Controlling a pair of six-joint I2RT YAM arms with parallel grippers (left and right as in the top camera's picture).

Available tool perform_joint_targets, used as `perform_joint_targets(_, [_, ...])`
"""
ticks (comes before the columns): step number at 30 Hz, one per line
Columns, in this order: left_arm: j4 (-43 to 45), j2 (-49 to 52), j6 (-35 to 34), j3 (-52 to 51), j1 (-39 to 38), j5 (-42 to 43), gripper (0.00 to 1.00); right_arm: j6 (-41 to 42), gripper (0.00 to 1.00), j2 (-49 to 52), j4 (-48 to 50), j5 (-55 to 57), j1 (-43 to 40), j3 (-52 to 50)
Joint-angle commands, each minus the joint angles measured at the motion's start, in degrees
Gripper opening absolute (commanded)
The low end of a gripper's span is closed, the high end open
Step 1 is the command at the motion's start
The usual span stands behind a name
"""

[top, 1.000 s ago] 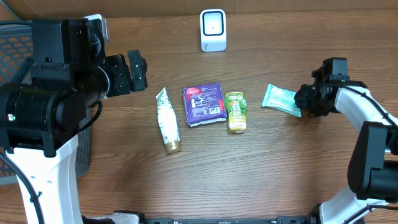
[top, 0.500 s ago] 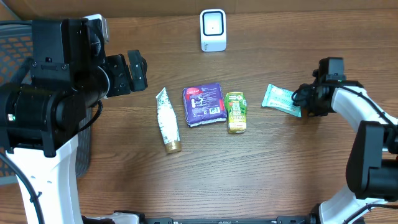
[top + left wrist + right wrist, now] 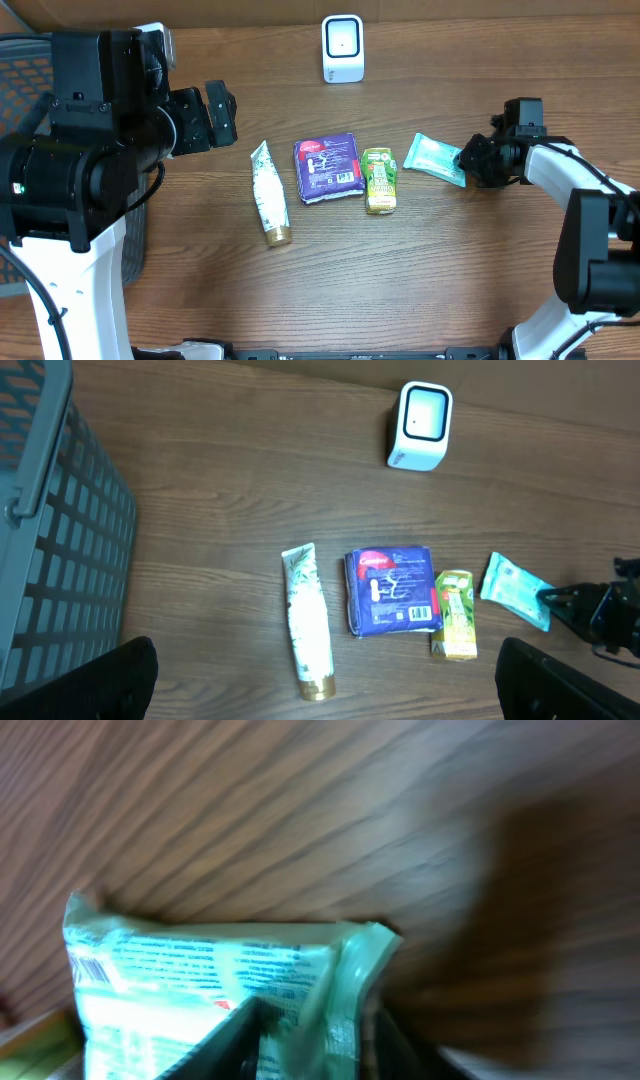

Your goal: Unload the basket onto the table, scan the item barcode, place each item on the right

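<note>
Overhead, teal packet pointing toward green carton, right hand closing on end

- My left hand hangs high over the bench, fingers spread fully apart with nothing between them.
- The left arm rises bulky and upright behind that hand.
- My right hand sits low, its fingers closing on the near edge of the green packet.
- The right forearm runs back from that hand to a bent elbow.
</note>
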Motion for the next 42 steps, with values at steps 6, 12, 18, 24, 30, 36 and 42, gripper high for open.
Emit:
perform_joint_targets(6, [0.04,0.42,0.87,0.46,0.24,-0.52,1.0,-0.74,0.04,5.7,0.92,-15.1,-0.61,-2.93])
perform_joint_targets(12, [0.04,0.42,0.87,0.46,0.24,-0.52,1.0,-4.63,0.04,3.28,-0.57,-20.76,-0.66,-0.2])
perform_joint_targets(18, [0.04,0.42,0.87,0.46,0.24,-0.52,0.99,-8.44,0.04,-5.01,-6.49,-21.07,-0.66,2.73])
perform_joint_targets(24, [0.04,0.42,0.87,0.46,0.24,-0.52,1.0,-10.97,0.04,-12.09,-8.48,-21.09,-0.63,3.28])
perform_joint_targets(30, [0.04,0.42,0.87,0.46,0.24,-0.52,1.0,-14.53,0.04,-15.63,-8.13,-21.53,-0.63,4.02])
perform_joint_targets(36, [0.04,0.42,0.87,0.46,0.24,-0.52,1.0,-18.73,0.04,-20.15,-8.7,-23.06,-0.52,6.16])
perform_joint_targets(42, [0.04,0.42,0.87,0.46,0.24,-0.52,1.0,-18.51,0.04,-25.38,-14.23,-22.08,0.98,9.88])
